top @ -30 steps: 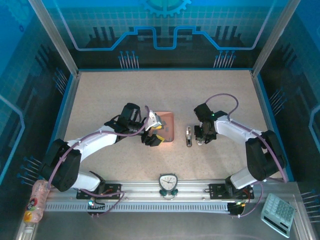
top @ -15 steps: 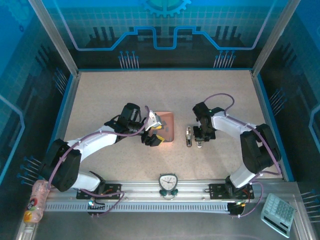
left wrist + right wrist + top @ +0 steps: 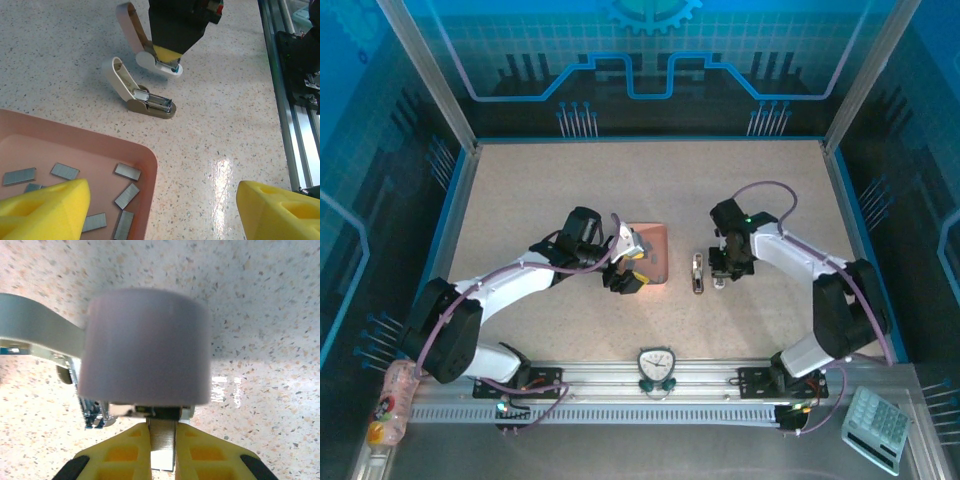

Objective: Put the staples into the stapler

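The right hand (image 3: 163,432) is pinching a single strip of staples (image 3: 162,452) between its yellow pads, the jaws closed tight on it, and it is holding the strip end-on against the pale stapler (image 3: 145,60). That stapler is standing on the surface (image 3: 540,190) with its lid tipped up and back. In the wrist view its body is blurring across the frame just beyond the pads, so whether the strip's front end is already entering the channel cannot be told. Over the last second the hand has hardly been travelling. It is staying beside the stapler while the forearm behind it swings in toward the middle and back out, and the grip is tightening by a hair. That reads as the arm trimming its angle to line the strip up with the magazine rather than carrying it anywhere, so the loading step looks to be at the insertion itself. Just beside this stapler a second stapler (image 3: 150,102), brown-based, is lying open with what looks like metal showing in its channel. Farther left, the left hand (image 3: 162,192) is hovering with its jaws spread wide and nothing between them, hanging over the near corner of the pink tray (image 3: 145,160) exactly as it was a second ago. The remaining staples (image 3: 126,171) are lying loose and scattered in that tray, well apart from both staplers.
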`<state>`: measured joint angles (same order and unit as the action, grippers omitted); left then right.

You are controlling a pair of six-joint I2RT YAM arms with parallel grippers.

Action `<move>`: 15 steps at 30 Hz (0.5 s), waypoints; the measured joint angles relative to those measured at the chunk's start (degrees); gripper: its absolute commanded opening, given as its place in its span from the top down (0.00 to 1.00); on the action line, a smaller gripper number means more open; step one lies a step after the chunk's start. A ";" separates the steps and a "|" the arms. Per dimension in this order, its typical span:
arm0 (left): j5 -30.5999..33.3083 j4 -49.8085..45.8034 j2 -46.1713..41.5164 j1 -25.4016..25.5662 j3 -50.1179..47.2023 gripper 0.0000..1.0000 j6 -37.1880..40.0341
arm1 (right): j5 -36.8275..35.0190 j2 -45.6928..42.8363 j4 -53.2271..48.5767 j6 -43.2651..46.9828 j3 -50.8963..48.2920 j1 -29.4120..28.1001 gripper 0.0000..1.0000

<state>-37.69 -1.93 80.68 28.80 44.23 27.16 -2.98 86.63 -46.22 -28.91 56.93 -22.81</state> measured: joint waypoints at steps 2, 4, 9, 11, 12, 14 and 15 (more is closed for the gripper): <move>0.02 0.02 0.00 0.04 0.00 0.22 0.00 | 0.02 -0.83 0.50 -0.02 -0.50 0.00 0.84; 0.00 0.02 0.00 0.11 0.00 0.22 0.00 | 0.04 -0.68 0.52 -0.02 -0.76 0.00 0.85; 0.00 0.02 0.00 0.26 0.00 0.22 0.00 | 0.26 3.28 -0.59 0.04 -0.55 -0.02 0.84; 0.02 0.00 0.00 0.28 0.00 0.22 0.00 | 0.39 5.16 -0.90 0.04 -0.55 -0.07 0.82; 0.02 0.02 0.00 0.31 0.00 0.22 0.00 | 0.42 6.03 -0.90 0.02 -0.57 -0.13 0.81; 0.02 0.02 0.00 0.35 0.00 0.22 0.00 | 0.39 6.88 -0.74 0.04 -0.55 -0.17 0.77; 0.02 0.02 0.00 0.37 0.00 0.22 0.00 | 0.37 6.95 -0.68 0.07 -0.57 -0.24 0.76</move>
<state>-37.67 -1.91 80.68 29.17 44.23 27.16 -2.61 93.58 -46.89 -28.84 56.36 -23.05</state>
